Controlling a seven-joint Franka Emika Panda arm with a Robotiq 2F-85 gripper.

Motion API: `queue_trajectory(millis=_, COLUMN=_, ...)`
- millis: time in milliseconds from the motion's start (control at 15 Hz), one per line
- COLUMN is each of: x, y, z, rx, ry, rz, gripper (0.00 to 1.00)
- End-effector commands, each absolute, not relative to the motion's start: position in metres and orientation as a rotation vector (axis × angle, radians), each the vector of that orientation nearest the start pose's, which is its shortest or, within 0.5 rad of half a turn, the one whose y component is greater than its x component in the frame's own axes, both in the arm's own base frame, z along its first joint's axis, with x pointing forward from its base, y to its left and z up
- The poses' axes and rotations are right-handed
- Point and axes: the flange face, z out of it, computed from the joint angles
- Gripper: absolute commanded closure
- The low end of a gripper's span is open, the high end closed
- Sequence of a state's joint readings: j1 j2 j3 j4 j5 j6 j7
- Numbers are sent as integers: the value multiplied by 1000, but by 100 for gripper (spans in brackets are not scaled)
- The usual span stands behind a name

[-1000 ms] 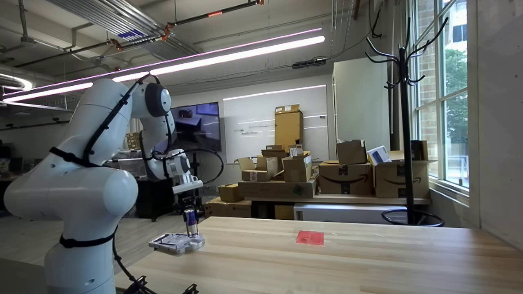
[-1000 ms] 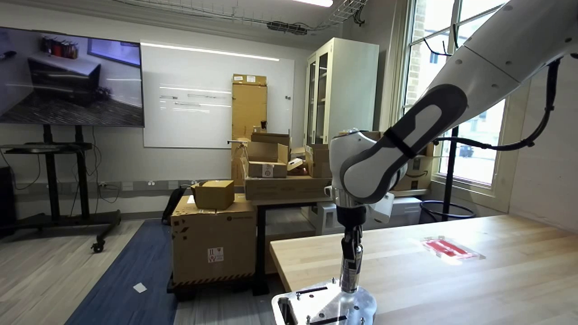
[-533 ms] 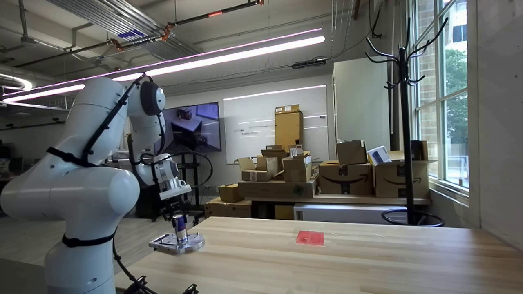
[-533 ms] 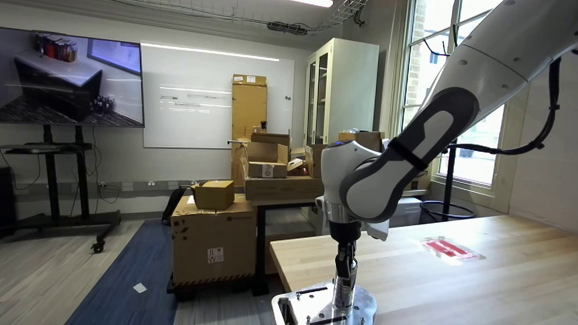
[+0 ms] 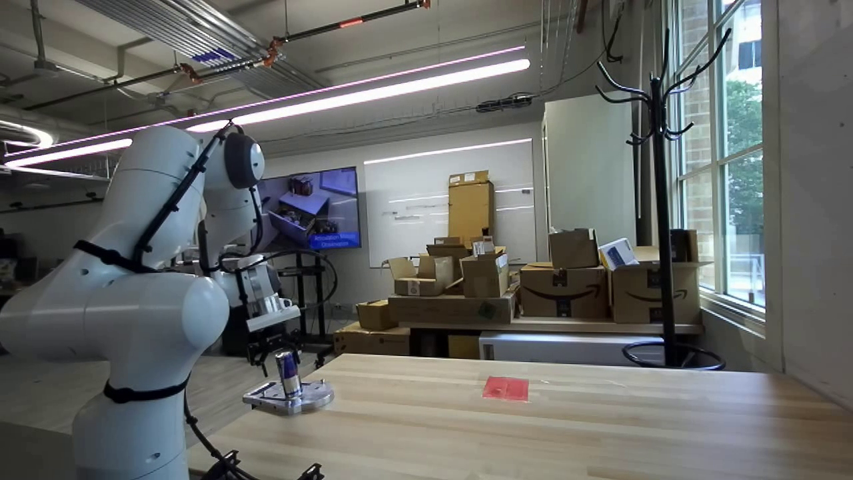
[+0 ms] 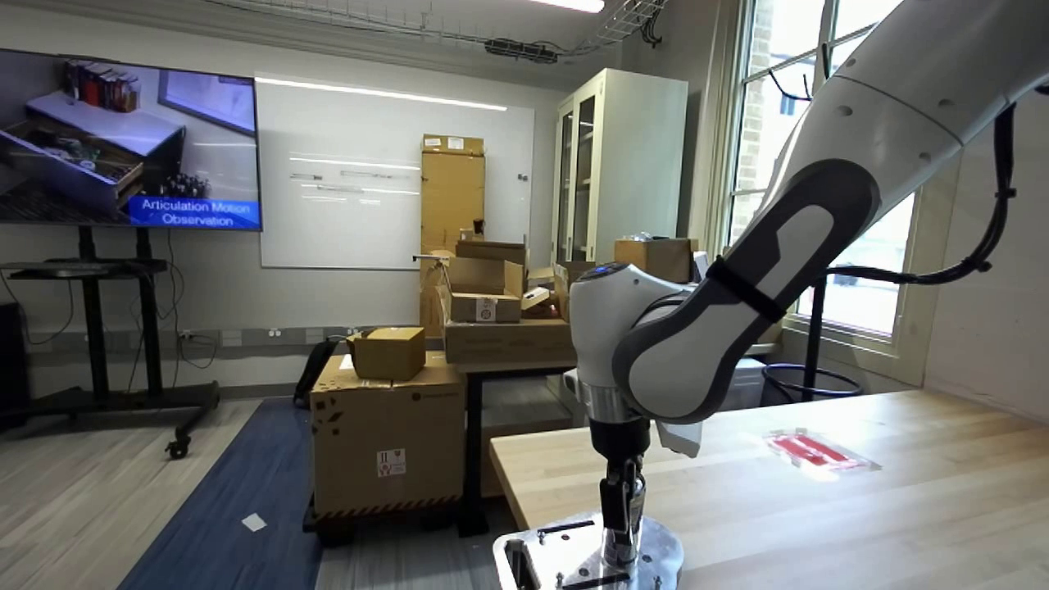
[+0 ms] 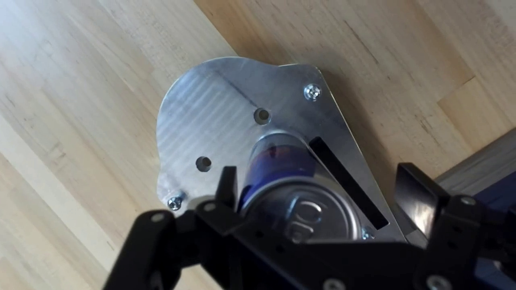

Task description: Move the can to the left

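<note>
The can (image 5: pixel 288 375), slim and blue-purple with a silver lid, stands on a silver metal plate (image 7: pixel 201 117) at the table's edge. My gripper (image 7: pixel 322 193) is open around it: the wrist view has one finger (image 7: pixel 227 185) close against the can's left side, touching or nearly so, and the opposite finger (image 7: pixel 421 197) well apart from it. Seen from above, the can's lid lies between the fingers, its near part hidden by the gripper's black linkage. In an exterior view the gripper (image 6: pixel 623 512) covers much of the can.
A flat red piece (image 5: pixel 505 389) lies farther along the wooden table (image 5: pixel 566 427). Black slots and screw heads mark the metal plate. Cardboard boxes (image 5: pixel 563 290) are stacked behind the table, and a black coat stand (image 5: pixel 660 200) rises by the window.
The arm and can have shifted left across the plate in both exterior views. My gripper, earlier shut on the can, has since opened, and the can stays standing between its fingers.
</note>
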State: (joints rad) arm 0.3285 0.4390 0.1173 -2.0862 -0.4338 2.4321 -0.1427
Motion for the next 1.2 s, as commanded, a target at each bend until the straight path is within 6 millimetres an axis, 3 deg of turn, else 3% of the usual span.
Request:
queue_trajectory(millis=0, x=512, y=248, z=229, rx=-3082, ry=-1441, rz=55, gripper=0)
queue_trajectory(millis=400, x=528, y=243, z=293, rx=-3178, ry=-1281, rz=-80, gripper=0)
queue_trajectory(millis=600, x=535, y=227, z=325, rx=-3240, ry=-1164, rz=-122, gripper=0)
queue_trajectory(millis=800, x=540, y=200, z=336, rx=-3301, ry=-1003, rz=-111, gripper=0)
queue_trajectory(millis=1133, x=546, y=124, z=347, rx=-3353, ry=-631, rz=-111, gripper=0)
